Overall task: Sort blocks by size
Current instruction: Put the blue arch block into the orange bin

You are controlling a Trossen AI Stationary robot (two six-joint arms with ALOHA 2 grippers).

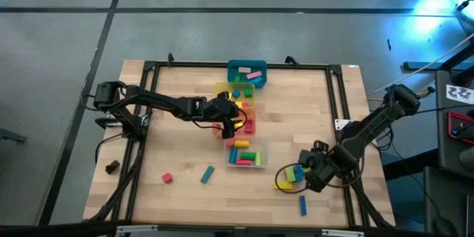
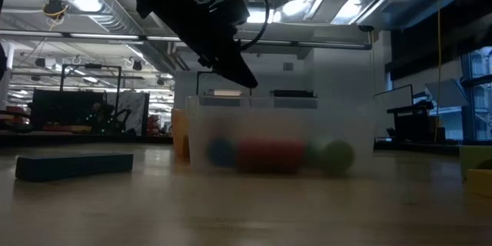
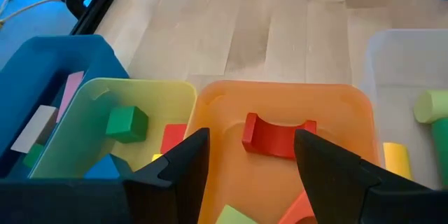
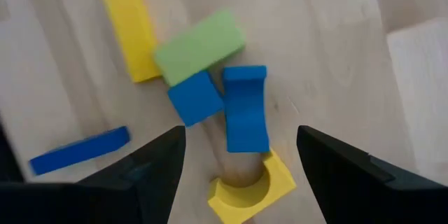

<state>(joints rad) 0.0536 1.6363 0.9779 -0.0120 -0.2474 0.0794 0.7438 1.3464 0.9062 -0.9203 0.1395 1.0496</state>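
Note:
My left gripper [image 1: 230, 124] hangs open and empty over the orange bin [image 1: 249, 109]; in the left wrist view [image 3: 252, 175] its fingers frame a red arch [image 3: 278, 137] lying in that bin. My right gripper [image 1: 309, 170] is open and empty above a cluster of blocks [image 1: 291, 176] lying on the table at the near right. The right wrist view [image 4: 241, 175] shows the cluster: a blue arch [image 4: 245, 108], a blue cube [image 4: 194, 98], a green block [image 4: 199, 45], a yellow bar [image 4: 129, 28] and a yellow arch [image 4: 252, 185].
Four bins stand in a column at mid-table: teal [image 1: 246, 72], yellow [image 1: 222, 91], orange, then clear [image 1: 245, 164], each holding blocks. Loose on the table lie a pink cube [image 1: 167, 178], a teal bar [image 1: 207, 175] and a blue bar [image 1: 302, 205]. A dark frame [image 1: 337, 104] borders the table.

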